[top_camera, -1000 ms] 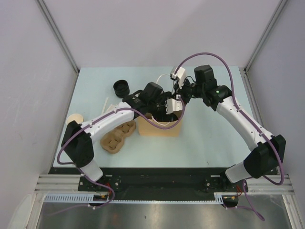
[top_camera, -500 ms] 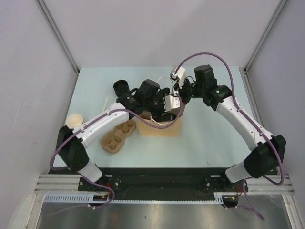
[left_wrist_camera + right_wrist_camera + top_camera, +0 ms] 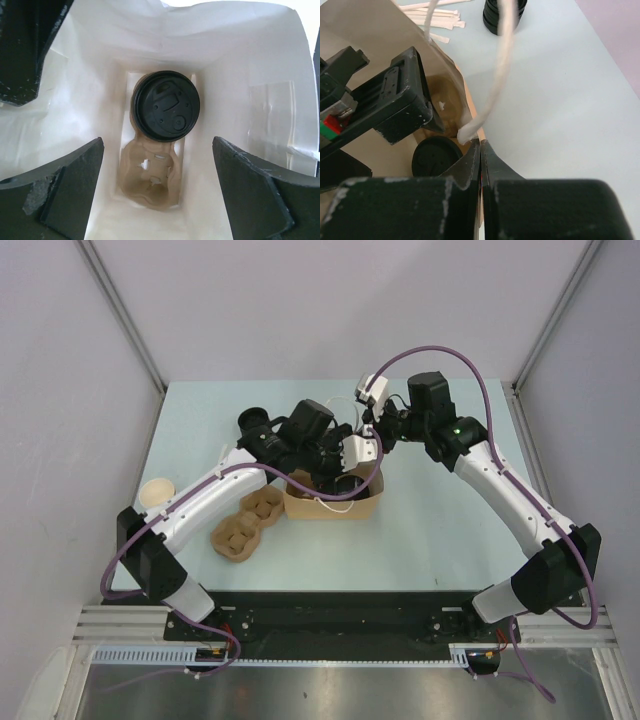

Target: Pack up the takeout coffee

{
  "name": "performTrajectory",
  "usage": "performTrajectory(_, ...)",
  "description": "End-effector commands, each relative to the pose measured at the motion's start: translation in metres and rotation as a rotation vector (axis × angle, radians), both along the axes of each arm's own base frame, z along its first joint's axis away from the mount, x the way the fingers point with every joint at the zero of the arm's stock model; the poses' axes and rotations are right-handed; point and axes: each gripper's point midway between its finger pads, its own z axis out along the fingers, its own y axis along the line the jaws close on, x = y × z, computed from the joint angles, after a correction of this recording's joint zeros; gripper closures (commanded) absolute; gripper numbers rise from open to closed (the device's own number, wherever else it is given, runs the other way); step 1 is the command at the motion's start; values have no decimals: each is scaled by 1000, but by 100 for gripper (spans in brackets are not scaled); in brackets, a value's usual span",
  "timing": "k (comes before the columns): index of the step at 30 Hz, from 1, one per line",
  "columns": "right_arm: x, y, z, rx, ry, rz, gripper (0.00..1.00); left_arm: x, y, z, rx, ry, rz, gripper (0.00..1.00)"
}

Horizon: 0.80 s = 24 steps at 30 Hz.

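Observation:
The takeout coffee (image 3: 165,105), a cup under a round black lid, stands in a pulp carrier (image 3: 150,172) at the bottom of the paper bag (image 3: 335,502). My left gripper (image 3: 157,187) is open and empty, above the bag's mouth and looking straight down into it. In the top view it (image 3: 338,462) hovers over the bag's far side. My right gripper (image 3: 481,146) is shut on the bag's rim beside the white cord handle (image 3: 497,65). The black lid (image 3: 436,156) shows inside the bag in the right wrist view. The cup's brown body is hidden under the lid.
A stack of black lids (image 3: 254,423) stands at the back left of the bag. A lidless tan cup (image 3: 155,493) sits at the table's left edge. A second pulp carrier (image 3: 248,523) lies left of the bag. Wooden stirrers (image 3: 435,15) lie left of the bag.
My left gripper has lifted up and back out of the bag, empty. The bag's top has shifted slightly. My right gripper has kept its hold on the rim.

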Motion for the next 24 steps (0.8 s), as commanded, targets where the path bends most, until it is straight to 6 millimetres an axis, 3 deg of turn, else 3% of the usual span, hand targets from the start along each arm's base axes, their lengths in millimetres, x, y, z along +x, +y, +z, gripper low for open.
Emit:
performTrajectory(1, -6, -16, -21, -76, 52, -10, 100, 23, -1, 89, -242, -141, 71, 10)
performTrajectory(8, -6, -15, -19, -66, 51, -12, 100, 15, 1, 64, -204, -137, 8, 22)
performTrajectory(15, -4, -15, -18, -62, 64, -24, 100, 3, 1, 53, -173, -106, -67, 43)
performTrajectory(20, -3, -15, -20, -66, 65, -24, 100, 7, 1, 64, -194, -123, -49, 48)
performTrajectory(24, -2, -15, -20, -66, 64, -24, 100, 25, 5, 89, -261, -137, 49, 52)
